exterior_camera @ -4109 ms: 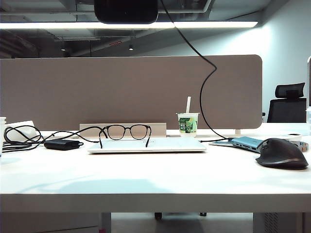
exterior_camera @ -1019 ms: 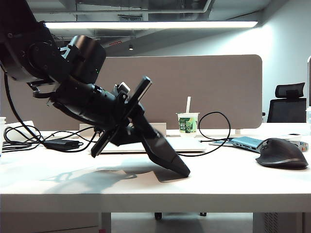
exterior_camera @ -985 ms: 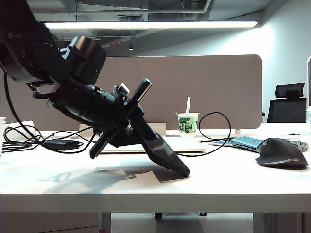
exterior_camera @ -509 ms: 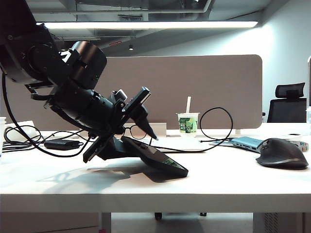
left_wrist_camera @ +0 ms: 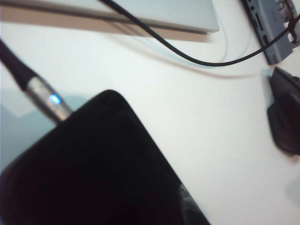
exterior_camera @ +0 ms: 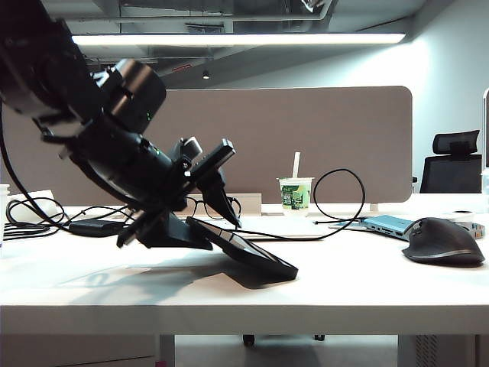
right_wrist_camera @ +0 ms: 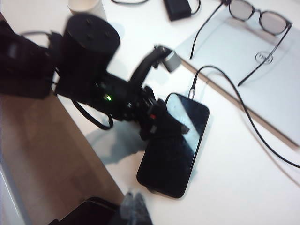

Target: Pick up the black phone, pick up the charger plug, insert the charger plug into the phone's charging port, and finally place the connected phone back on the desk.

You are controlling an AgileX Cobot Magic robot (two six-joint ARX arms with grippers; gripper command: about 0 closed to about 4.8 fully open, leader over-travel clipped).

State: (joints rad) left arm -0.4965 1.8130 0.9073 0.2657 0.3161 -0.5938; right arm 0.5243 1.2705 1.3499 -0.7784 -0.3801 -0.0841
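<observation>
Exterior view is showing my left pincer [exterior_camera: 218,232] reaching low over the left half of the bench [exterior_camera: 344,287]. Its two fingers are standing apart, one above and one below the raised end of the black phone [exterior_camera: 256,254]. They are spread loosely, not clamping it. The phone is sloping, its far end touching the bench near the front edge and its near end propped up between my fingers.

My left wrist view is filling with the phone's dark screen. The charger plug [left_wrist_camera: 47,98] is sitting in the phone's end with a small blue light glowing on it. Its thin black cable [exterior_camera: 340,199] is looping away across the white top towards the grey partition [exterior_camera: 321,138].

My right pincer [right_wrist_camera: 133,206] is hanging above the scene, blurred at the edge of its own view. Its tips are pressed together and are gripping nothing.

Right of the phone, bare bench is stretching as far as the mouse [exterior_camera: 445,241], and the front strip is lying open too. Behind the phone, the closed laptop [exterior_camera: 283,227] is running just beside it, with glasses [exterior_camera: 200,205] resting on its lid. A paper cup [exterior_camera: 296,193] is standing further back near the partition.
</observation>
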